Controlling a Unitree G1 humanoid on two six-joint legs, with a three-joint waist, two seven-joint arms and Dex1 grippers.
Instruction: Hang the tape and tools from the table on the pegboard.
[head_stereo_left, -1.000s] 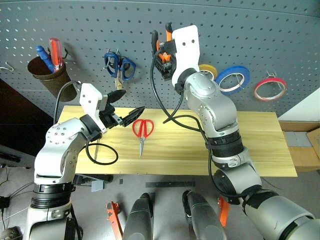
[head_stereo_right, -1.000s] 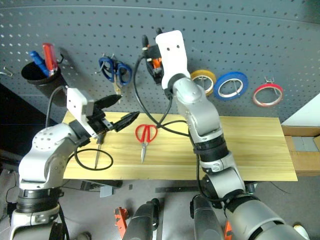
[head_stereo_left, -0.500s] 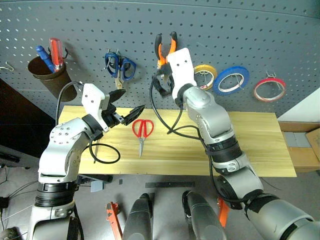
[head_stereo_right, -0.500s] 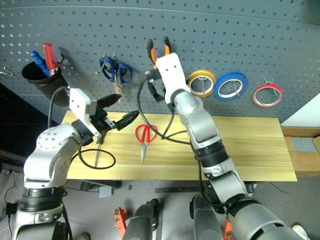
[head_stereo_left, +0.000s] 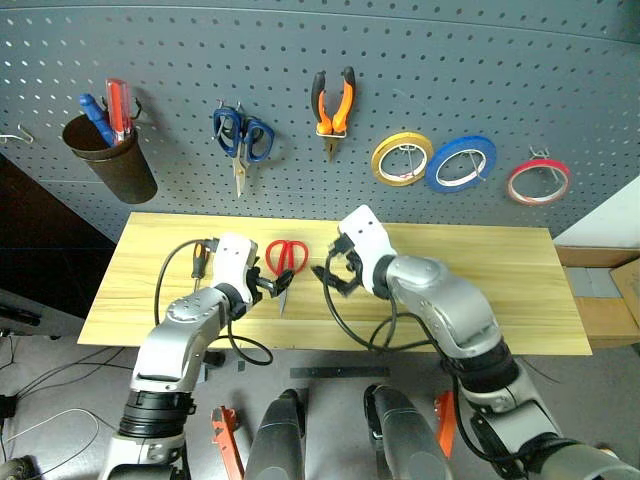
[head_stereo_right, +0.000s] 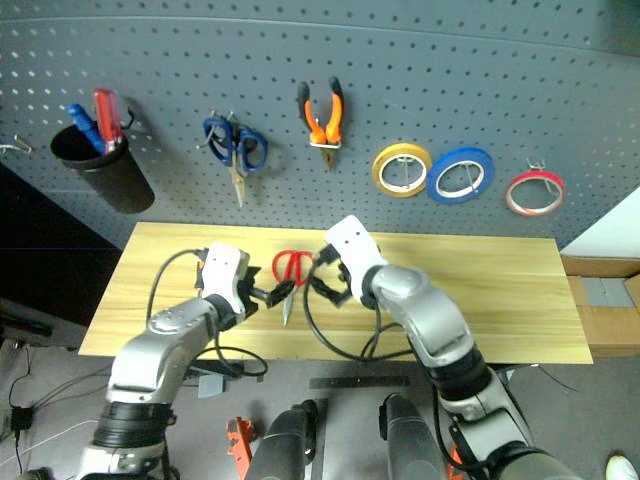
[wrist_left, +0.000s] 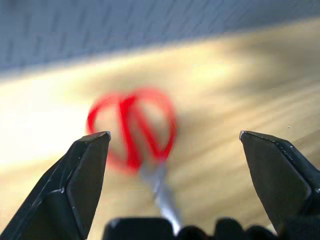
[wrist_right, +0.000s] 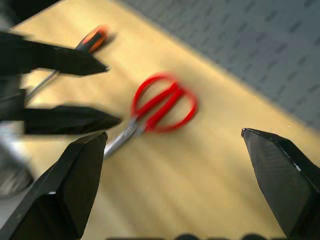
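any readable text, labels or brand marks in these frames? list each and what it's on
None readable.
No print shows on the pegboard, the table, the hung pliers or the tape.
The red-handled scissors on the table show no marking; they are blurred in both wrist views.
The white plates on the left gripper and right gripper are blank.

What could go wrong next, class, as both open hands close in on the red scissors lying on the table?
Both hands could collide: the left hand and right hand flank the red scissors closely. The scissors lie flat on the table, so fingers may slip off. The left arm could knock the screwdriver.
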